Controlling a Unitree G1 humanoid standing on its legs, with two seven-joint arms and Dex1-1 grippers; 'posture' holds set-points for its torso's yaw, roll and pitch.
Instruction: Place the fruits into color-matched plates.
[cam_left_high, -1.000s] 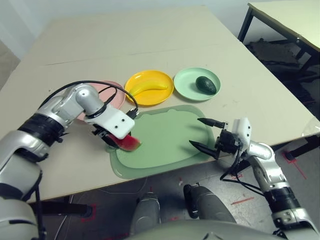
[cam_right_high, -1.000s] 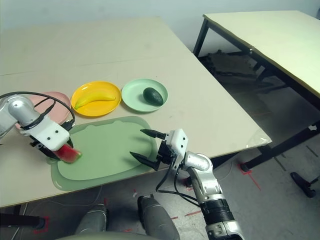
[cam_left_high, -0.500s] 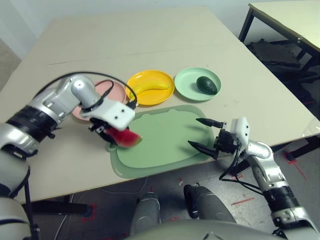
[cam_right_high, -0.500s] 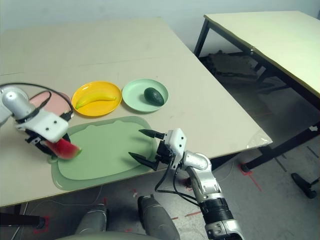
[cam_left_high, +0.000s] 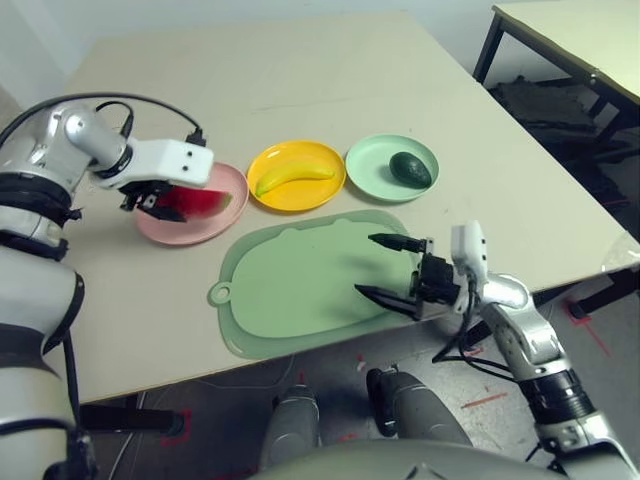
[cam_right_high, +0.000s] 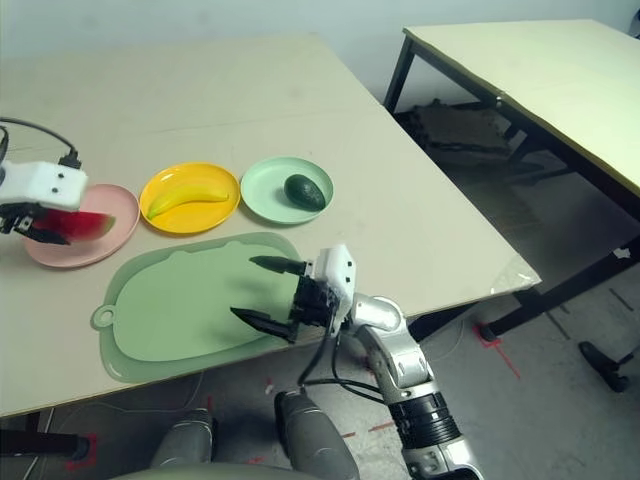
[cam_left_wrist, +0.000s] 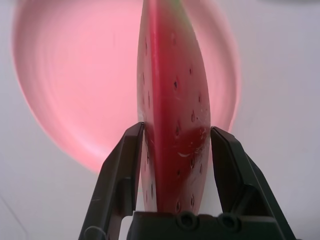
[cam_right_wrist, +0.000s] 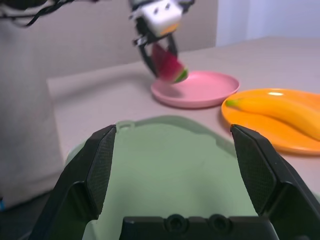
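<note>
Left gripper (cam_left_wrist: 175, 150) jaws clamped on watermelon (cam_left_high: 193, 203) above pink plate (cam_left_high: 170, 228); right gripper (cam_left_high: 385, 268) jaws apart over mat (cam_left_high: 300, 290), 3 o'clock.

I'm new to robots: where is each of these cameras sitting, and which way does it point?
Left eye, right eye: on the head, looking down at the table and both silver forearms.
Left wrist: looks along the left gripper, shut on the watermelon wedge, above the pink plate.
Right wrist: looks across the green mat between the open right gripper fingers.
Shared: both wrist views show wedge and pink plate.
</note>
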